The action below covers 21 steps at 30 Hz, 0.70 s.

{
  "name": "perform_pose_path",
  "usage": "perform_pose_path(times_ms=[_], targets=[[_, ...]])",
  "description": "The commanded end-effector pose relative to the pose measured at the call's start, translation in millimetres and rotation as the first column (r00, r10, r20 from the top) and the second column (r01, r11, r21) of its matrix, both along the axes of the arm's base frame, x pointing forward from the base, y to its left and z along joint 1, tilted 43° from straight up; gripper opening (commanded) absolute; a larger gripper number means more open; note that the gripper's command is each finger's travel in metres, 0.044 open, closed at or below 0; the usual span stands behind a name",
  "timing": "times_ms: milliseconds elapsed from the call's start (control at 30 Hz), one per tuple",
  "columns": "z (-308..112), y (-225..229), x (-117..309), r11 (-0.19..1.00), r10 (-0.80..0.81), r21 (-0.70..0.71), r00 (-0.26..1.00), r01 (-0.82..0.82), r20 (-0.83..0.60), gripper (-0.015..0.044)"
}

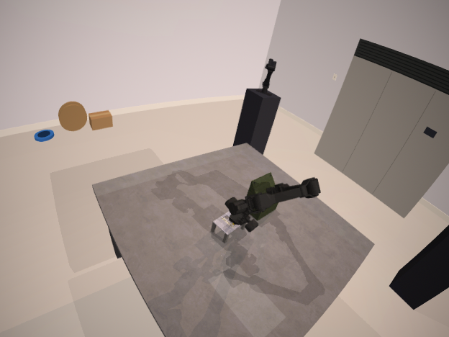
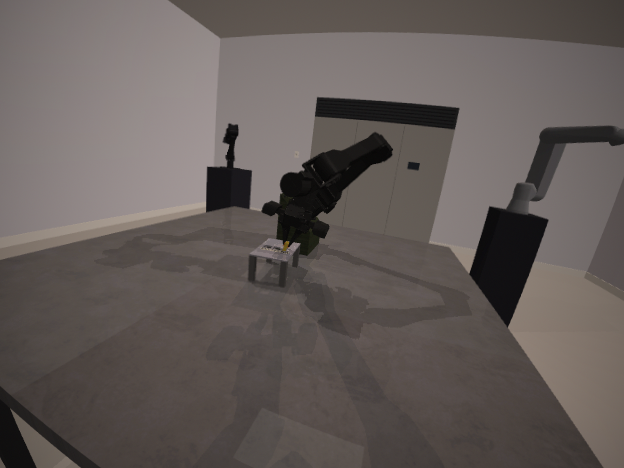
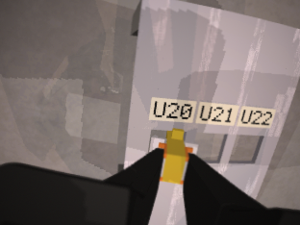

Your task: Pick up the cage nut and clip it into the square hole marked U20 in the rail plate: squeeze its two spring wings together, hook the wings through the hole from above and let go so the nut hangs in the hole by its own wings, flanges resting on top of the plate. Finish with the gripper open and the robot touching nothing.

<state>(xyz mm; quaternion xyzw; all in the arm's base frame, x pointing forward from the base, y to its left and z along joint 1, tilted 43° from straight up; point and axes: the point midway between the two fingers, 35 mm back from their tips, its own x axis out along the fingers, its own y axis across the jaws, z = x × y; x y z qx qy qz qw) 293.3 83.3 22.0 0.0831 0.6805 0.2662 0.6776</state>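
The fingers (image 2: 289, 234) grip the yellow cage nut (image 2: 285, 246) (image 3: 174, 161) over the U20 hole (image 3: 155, 140) in the rail plate (image 1: 221, 223) (image 2: 262, 254) (image 3: 159, 62); how deep it sits, I cannot tell. The U21 hole (image 3: 214, 148) and U22 hole (image 3: 246, 148) are empty. The plate stands on legs on the bench (image 1: 173, 232) (image 2: 201, 347).
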Motion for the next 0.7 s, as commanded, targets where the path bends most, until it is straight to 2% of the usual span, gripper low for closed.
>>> perform_pose_path(times_ms=[0,667], targets=[[0.4,-0.8,0.4,1.0,-0.004,-0.009,1.0,0.004,0.004,0.0036],[0.5,-0.1,0.2,1.0,-0.005,-0.02,1.0,0.005,0.006,0.0036]])
